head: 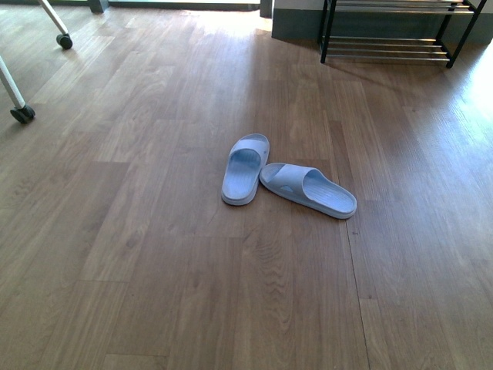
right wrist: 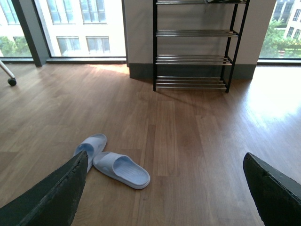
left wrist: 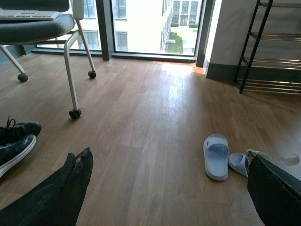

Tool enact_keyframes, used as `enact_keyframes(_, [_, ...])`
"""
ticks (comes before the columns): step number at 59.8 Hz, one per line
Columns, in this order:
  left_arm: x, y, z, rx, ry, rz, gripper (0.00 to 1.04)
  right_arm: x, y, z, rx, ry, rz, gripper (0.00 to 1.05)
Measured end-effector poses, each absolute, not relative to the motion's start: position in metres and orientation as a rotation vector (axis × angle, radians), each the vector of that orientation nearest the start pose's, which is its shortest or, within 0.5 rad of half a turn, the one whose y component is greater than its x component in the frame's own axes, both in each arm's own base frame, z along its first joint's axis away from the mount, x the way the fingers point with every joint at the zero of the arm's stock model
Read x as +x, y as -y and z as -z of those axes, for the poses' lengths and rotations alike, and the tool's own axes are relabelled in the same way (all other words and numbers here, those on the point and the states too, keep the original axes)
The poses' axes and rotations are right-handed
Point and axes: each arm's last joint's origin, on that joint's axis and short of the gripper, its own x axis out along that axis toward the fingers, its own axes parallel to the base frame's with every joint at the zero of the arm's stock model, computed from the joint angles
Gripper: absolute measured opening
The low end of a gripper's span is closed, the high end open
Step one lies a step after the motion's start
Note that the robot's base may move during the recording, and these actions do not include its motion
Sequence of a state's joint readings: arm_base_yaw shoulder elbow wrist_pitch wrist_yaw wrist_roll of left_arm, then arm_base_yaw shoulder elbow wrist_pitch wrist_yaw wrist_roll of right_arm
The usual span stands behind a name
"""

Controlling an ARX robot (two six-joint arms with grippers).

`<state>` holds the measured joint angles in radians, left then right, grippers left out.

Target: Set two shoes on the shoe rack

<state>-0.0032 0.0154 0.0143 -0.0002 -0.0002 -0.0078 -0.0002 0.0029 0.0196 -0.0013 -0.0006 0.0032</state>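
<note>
Two pale blue slide sandals lie on the wooden floor in the front view: one (head: 246,169) pointing away, the other (head: 309,190) angled to its right, its toe touching the first one's side. The shoe rack (head: 393,31), black frame with chrome rods, stands at the far right by the wall. The left wrist view shows one sandal (left wrist: 216,156) whole and the other (left wrist: 238,164) half hidden behind a finger. My left gripper (left wrist: 171,188) is open above bare floor. In the right wrist view both sandals (right wrist: 121,169) (right wrist: 91,146) lie left of my open right gripper (right wrist: 164,190), the rack (right wrist: 193,44) far beyond.
A chair on castor legs (left wrist: 74,113) stands at the left, its wheels (head: 21,114) also in the front view. A pair of black sneakers (left wrist: 16,139) sits at the far left of the left wrist view. Large windows (left wrist: 153,26) line the back wall.
</note>
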Motion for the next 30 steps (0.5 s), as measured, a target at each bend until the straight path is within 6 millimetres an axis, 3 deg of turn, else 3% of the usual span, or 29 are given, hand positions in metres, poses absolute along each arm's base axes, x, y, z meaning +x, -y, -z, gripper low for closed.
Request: enact_keyframes(30, [0.0978, 0.0003, -0.1672, -0.008, -0.001, 0.003, 0.95, 0.0965, 0.0001, -0.1701, 0.003, 0.017, 0.001, 0.96])
